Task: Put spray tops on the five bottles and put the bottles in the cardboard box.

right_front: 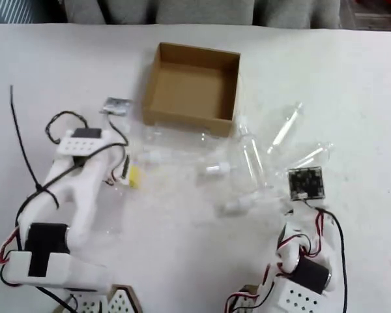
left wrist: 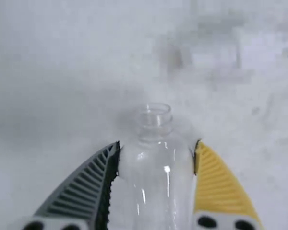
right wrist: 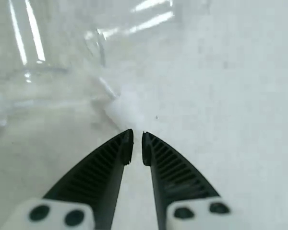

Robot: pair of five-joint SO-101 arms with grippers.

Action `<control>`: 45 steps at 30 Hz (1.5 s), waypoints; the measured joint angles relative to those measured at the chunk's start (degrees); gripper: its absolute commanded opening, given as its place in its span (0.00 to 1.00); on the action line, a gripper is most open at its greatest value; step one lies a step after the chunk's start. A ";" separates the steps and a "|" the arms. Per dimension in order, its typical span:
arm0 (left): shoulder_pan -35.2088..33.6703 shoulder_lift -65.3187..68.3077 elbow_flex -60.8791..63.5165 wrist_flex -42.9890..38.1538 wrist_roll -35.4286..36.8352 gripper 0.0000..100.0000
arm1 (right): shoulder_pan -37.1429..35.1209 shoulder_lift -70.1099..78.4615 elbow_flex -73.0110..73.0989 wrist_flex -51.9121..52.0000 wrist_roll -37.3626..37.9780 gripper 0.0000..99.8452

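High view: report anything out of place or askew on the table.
Nothing damaged or spilled. The clear bottles lie on their sides, scattered at odd angles beside the cardboard box, with spray tops loose among them. The left tool grips an uncapped bottle.

Clear bottles [right_front: 251, 156] and white spray tops [right_front: 218, 169] lie scattered beside the cardboard box [right_front: 192, 88].

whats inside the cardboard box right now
The cardboard box shows bare brown floor and inner walls; the clear bottles lie outside it. Its near wall hides a strip of floor.
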 measured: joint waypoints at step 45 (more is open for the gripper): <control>-17.58 0.00 0.00 -13.27 3.69 0.06 | -62.07 90.46 -63.91 -1.41 37.27 0.12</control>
